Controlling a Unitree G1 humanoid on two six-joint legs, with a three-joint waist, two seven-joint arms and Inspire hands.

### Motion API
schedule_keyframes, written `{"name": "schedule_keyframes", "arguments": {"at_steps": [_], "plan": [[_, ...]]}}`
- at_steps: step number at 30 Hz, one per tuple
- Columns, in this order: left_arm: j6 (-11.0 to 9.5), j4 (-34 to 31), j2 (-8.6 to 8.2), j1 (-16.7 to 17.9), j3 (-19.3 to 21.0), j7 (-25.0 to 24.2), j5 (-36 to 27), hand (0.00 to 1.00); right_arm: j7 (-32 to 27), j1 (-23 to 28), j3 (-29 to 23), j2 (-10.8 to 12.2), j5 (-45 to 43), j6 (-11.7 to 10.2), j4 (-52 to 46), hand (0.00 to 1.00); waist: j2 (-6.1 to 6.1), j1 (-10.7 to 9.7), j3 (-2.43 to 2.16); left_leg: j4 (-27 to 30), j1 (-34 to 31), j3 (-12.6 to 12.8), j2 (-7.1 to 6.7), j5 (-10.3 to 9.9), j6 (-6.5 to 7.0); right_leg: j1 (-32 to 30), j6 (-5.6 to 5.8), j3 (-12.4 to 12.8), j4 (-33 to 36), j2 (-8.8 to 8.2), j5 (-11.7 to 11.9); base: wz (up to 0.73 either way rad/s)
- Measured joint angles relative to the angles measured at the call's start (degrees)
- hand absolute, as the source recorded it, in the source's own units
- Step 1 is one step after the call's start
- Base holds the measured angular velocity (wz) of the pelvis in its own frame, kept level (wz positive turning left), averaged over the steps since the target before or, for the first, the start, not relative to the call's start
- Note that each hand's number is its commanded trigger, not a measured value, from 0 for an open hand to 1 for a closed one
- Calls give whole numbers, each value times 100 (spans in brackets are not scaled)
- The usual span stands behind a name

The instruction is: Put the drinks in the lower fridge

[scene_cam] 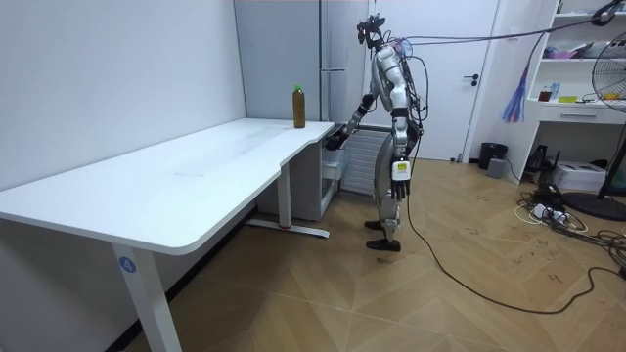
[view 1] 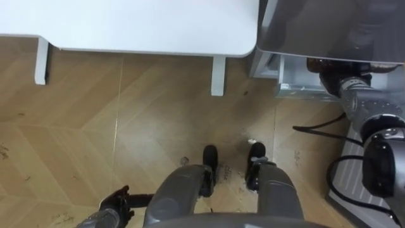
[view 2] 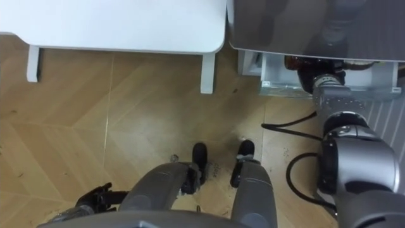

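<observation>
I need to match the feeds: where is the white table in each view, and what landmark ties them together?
Left eye view: the white table spans the top, from the left edge to the grey fridge.
Right eye view: the table lies along the top, left and centre.
Room view: the table takes the left foreground, running back toward the fridge.
Shared landmark: the table leg beside the fridge.

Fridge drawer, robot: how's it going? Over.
Right hand at open grey lower fridge drawer. Left hand hangs low. Green-capped brown drink bottle stands on white table.
</observation>
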Motion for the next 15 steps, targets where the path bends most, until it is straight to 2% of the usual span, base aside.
{"name": "schedule_keyframes", "arguments": {"at_steps": [7,11,15], "plan": [[43,0,2,2,-42,4,1,0,-65,2,-50,-30,4,-43,7,0,19,-5,-12,7,24,11,4,0,0,21,-1,-3,8,4,1,0],[72,-7,3,10,-42,13,3,0,-138,4,-58,-80,-2,-52,193,0,81,-29,-53,14,32,13,6,0,0,49,-1,-21,-7,2,1,0],[88,-2,18,10,-41,13,3,0,-60,-29,-101,-170,0,-52,197,0,108,-21,-65,3,75,52,16,0,0,86,-1,-19,-18,4,1,0]]}}
